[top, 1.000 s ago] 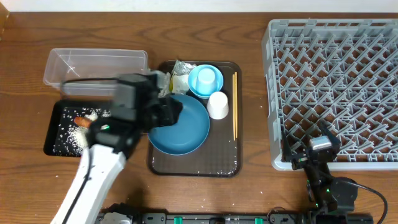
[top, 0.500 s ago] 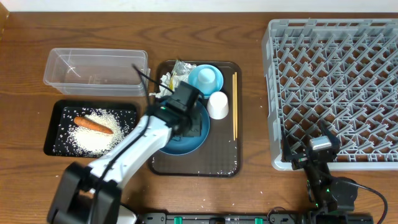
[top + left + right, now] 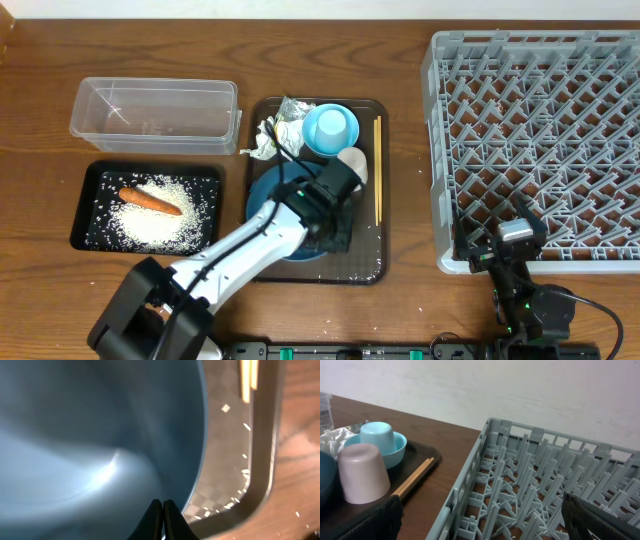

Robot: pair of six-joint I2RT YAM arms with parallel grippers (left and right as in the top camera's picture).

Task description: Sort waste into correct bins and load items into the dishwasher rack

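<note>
Swung over from the black tray [image 3: 90, 178], the left pincer [image 3: 163, 508] is visible overhead; its wrist view shows it closed, empty, inside the blue bowl [image 3: 100, 435] by the rim. Right pincer [image 3: 480, 512] gapes wide.

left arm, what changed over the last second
The left gripper swung right, from beside the black tray to the right rim of the big dark blue bowl, and shut there. Whether it pinches the rim cannot be told. The right gripper stayed open by the dishwasher rack. The bowl slid a little; the chopsticks did not visibly move.
</note>
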